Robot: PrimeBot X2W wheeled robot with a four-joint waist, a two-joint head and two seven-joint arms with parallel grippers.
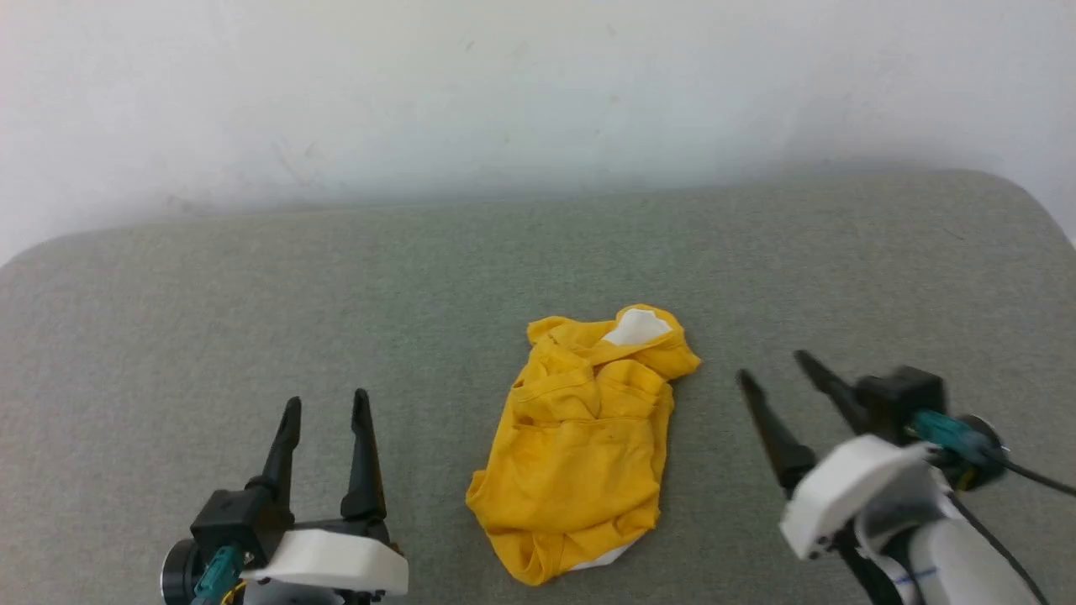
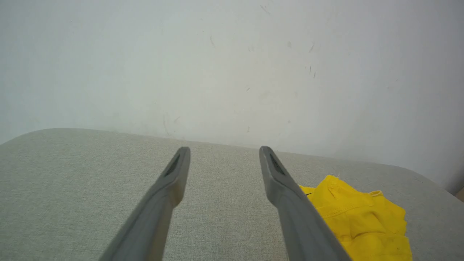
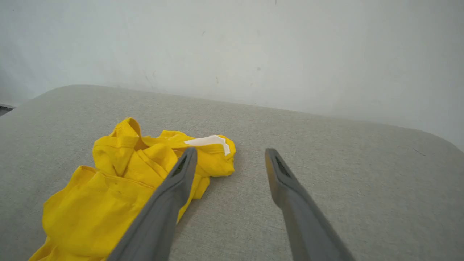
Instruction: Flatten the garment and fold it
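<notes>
The crumpled bright yellow cotton T-shirt (image 1: 580,445) lay bunched on the grey fabric surface (image 1: 252,294) between my left gripper (image 1: 327,399) and right gripper (image 1: 773,365), both spread wide, holding nothing. I feared a pinch into those stacked folds would catch several layers and drag the heap unopened.

Our left gripper (image 1: 327,399) and right gripper (image 1: 772,365) look the same: long black tapered fingers (image 1: 363,458), white shell (image 1: 336,561), teal plug (image 1: 214,573). There's a thin black cable (image 1: 1036,477) on the right one.
</notes>
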